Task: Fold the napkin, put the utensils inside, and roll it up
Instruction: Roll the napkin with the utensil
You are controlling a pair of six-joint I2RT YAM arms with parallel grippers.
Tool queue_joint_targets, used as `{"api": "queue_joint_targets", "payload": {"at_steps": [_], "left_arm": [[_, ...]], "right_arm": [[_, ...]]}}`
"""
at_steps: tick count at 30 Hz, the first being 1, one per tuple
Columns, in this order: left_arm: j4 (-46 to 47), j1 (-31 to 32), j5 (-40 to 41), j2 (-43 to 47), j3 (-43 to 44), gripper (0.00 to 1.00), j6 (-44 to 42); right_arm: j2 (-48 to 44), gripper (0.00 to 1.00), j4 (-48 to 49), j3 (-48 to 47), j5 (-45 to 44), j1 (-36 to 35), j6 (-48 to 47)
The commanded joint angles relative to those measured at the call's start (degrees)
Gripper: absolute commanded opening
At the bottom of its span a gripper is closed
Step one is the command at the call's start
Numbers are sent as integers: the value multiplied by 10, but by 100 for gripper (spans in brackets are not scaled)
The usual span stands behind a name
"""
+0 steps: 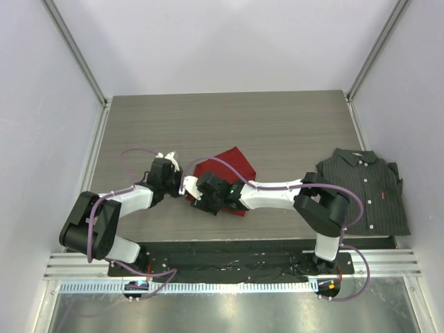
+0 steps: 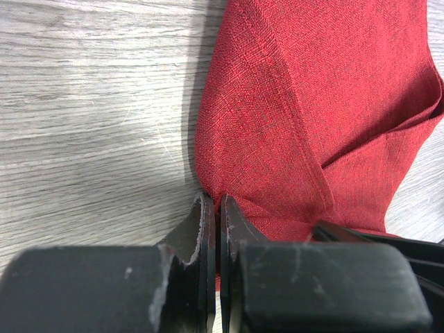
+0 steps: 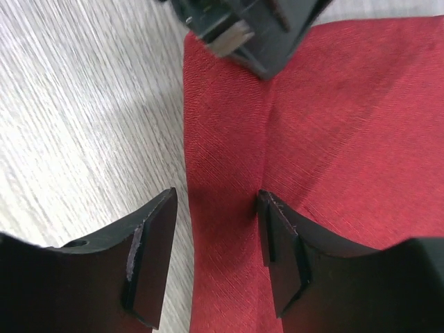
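left fingers pinching napkin, right fingers parted, straddling its edge

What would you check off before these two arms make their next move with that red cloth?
1. Hold of the left gripper on the napkin: ok, jaws pinched shut on its edge.
2. Readiness of the right gripper: ok, jaws apart, straddling the napkin's edge, gripping nothing.
3. Flatness of the napkin: not ok, it rises in creases at the left gripper.
4. Whereabouts of the utensils: cannot tell, none shows in any view.
5. Clearance from the shirt: ok, it lies apart at the right side of the table.
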State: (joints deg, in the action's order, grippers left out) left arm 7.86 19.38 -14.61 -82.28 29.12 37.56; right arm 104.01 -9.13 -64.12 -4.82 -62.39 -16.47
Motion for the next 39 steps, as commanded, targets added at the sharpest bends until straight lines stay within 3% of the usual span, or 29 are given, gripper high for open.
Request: {"api": "queue_joint_targets", "payload": {"at_steps": [1, 6, 10, 14, 15, 18, 24, 27, 32, 39], "left_arm": [[-42, -2, 2, -10, 12, 0, 0], [-38, -2, -7, -10, 17, 0, -4], [-35, -2, -15, 0, 22, 4, -6], [-72, -2, 19, 46, 29, 29, -6], [-76, -2, 30, 59, 30, 42, -6], [-117, -2, 81, 103, 28, 65, -9], [-170, -3, 167, 192, 1, 86, 9], [-189, -3, 194, 245, -21, 92, 22], [-193, -3, 226, 318, -57, 93, 29], [-90, -3, 94, 402, -119, 88, 4]], "right_arm": [[16, 56, 31, -7, -2, 3, -17], [35, 52, 11, -16, 30, 29, -10], [47, 41, -18, -18, 124, 61, 13], [61, 33, -39, -11, 201, 83, 33], [64, 31, -45, -10, 214, 87, 38], [72, 29, -47, -6, 261, 98, 66], [80, 27, -36, 8, 327, 107, 122], [76, 27, -38, 10, 342, 113, 136], [64, 27, -40, 18, 375, 133, 164], [78, 27, -48, 10, 466, 176, 206]]}}
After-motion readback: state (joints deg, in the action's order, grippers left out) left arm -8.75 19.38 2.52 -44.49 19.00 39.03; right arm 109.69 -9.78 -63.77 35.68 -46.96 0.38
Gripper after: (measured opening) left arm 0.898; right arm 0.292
